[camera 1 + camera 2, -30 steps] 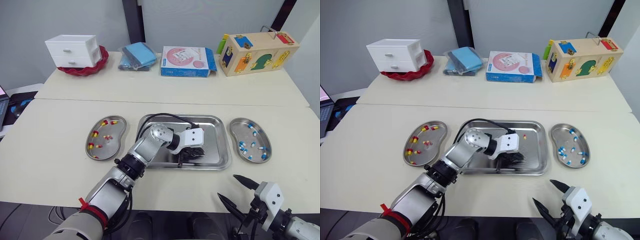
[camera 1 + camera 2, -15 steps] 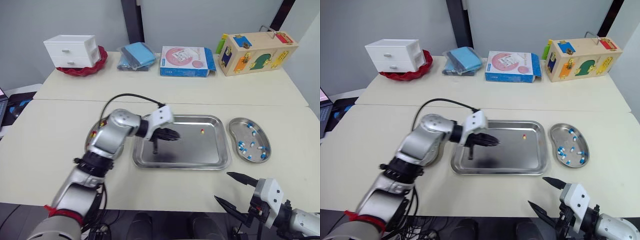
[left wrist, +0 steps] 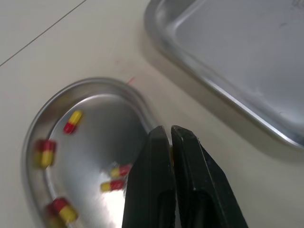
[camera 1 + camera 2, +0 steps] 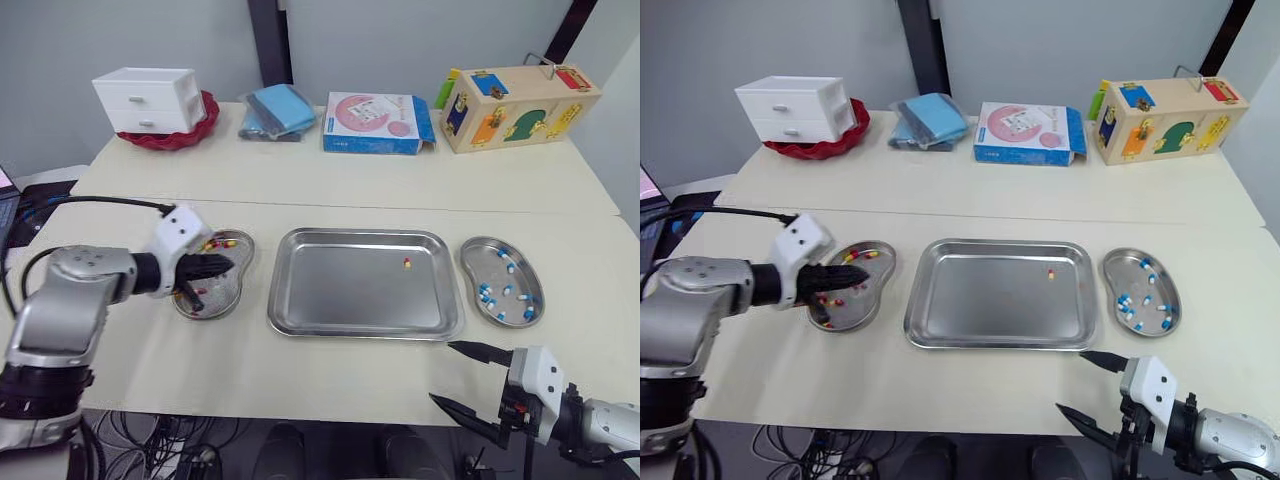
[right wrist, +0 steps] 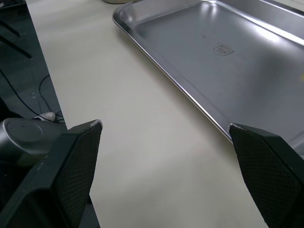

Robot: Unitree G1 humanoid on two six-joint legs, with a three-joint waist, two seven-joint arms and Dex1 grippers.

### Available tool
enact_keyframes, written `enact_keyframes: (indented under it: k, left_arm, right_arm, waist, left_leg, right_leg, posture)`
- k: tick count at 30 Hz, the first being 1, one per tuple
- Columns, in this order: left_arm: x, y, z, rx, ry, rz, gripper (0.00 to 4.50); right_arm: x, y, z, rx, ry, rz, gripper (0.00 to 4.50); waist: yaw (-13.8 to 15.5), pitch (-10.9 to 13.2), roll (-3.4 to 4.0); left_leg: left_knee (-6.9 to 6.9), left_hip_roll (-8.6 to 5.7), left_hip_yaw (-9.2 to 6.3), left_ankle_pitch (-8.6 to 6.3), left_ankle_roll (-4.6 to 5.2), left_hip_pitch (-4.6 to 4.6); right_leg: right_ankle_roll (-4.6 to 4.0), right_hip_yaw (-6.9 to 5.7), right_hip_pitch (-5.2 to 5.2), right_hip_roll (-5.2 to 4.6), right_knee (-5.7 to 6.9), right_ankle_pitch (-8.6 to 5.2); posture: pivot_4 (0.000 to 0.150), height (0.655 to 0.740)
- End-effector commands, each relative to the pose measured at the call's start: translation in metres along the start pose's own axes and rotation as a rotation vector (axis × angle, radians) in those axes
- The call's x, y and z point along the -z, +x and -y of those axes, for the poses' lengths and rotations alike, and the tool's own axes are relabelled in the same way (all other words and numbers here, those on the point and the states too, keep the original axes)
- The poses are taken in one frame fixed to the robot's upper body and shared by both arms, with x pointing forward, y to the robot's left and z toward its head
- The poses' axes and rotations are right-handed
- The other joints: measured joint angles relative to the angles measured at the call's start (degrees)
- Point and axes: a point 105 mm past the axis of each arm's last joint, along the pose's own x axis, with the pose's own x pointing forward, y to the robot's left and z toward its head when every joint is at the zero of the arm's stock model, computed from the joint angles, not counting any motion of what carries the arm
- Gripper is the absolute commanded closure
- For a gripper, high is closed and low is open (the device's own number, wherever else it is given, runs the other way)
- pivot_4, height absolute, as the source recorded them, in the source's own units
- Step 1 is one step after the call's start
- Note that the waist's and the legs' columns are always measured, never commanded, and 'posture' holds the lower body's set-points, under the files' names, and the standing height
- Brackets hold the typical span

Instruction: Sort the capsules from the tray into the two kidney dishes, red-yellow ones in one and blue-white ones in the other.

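Observation:
One red-yellow capsule [image 4: 406, 263] lies in the steel tray [image 4: 330, 300] at the table's middle. The left kidney dish [image 4: 238, 283] holds several red-yellow capsules [image 3: 72, 121]. Several blue-white capsules lie in the right kidney dish [image 4: 470, 262]. My left gripper [image 4: 218, 268] hovers over the left dish's inner side, shut, with a yellow sliver of a capsule showing between its fingers [image 3: 156, 161]. Off the table's front edge, right of the tray, my right gripper [image 4: 441, 371] stands open and holds nothing; its wrist view looks onto the tray [image 5: 228, 52].
Along the far side stand a white drawer box [image 4: 147, 100] in a red bowl, a blue folded cloth [image 4: 277, 110], a flat blue-pink box [image 4: 375, 122] and a wooden toy box [image 4: 515, 105]. A cable [image 4: 90, 202] arcs from my left arm.
My left arm has swung left from the tray's middle to above the left kidney dish, fingers still shut. The right gripper has barely moved.

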Motion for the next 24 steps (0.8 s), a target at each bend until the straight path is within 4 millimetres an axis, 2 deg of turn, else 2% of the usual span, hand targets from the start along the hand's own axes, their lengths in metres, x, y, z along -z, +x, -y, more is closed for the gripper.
enact_keyframes:
  k: [1, 9, 12, 21, 24]
  left_arm:
    - [0.0004, -0.0130, -0.0115, -0.085, 0.000, 0.015, 4.48]
    - [0.0030, -0.0105, -0.0148, -0.111, -0.008, 0.011, 4.48]
    - [0.0036, -0.0106, -0.0148, -0.115, -0.010, 0.007, 3.73]
    - [0.0044, -0.0113, -0.0144, -0.116, -0.012, 0.000, 0.85]
    - [0.0044, -0.0116, -0.0130, -0.115, -0.016, 0.006, 0.03]
  right_arm:
    - [-0.0096, 0.0000, 0.0021, -0.010, -0.010, 0.031, 0.00]
    - [-0.0100, 0.0011, 0.0030, -0.018, -0.005, 0.028, 0.00]
    - [-0.0103, 0.0012, 0.0028, -0.015, -0.004, 0.027, 0.00]
    - [-0.0111, 0.0013, 0.0043, -0.014, -0.005, 0.020, 0.00]
    - [-0.0111, 0.0010, 0.0059, -0.017, -0.008, 0.016, 0.00]
  waist:
    - [0.0, 0.0, -0.03]
    - [-0.1, 0.0, -0.03]
    - [-0.2, 0.0, -0.03]
    - [-0.2, 0.0, -0.03]
    - [-0.2, 0.0, -0.03]
  left_leg:
    - [0.01, 0.00, 0.00, 0.00, 0.00, 0.00]
    - [-0.01, 0.01, 0.00, 0.00, 0.00, 0.01]
    - [-0.01, 0.01, 0.00, 0.00, 0.00, 0.01]
    - [-0.01, 0.01, 0.01, 0.00, 0.00, 0.01]
    - [-0.01, 0.01, 0.01, 0.00, 0.00, 0.01]
  right_leg:
    - [0.00, 0.00, 0.01, 0.00, 0.00, 0.00]
    - [0.00, -0.01, -0.02, 0.00, 0.00, 0.00]
    - [0.00, -0.01, -0.02, 0.00, 0.01, 0.00]
    - [0.00, 0.00, -0.02, 0.00, 0.01, 0.00]
    - [0.00, -0.01, -0.02, 0.00, 0.01, 0.00]
  posture:
    - [0.150, 0.7400]
    - [0.150, 0.7400]
    - [0.150, 0.7400]
    - [0.150, 0.7400]
    - [0.150, 0.7400]
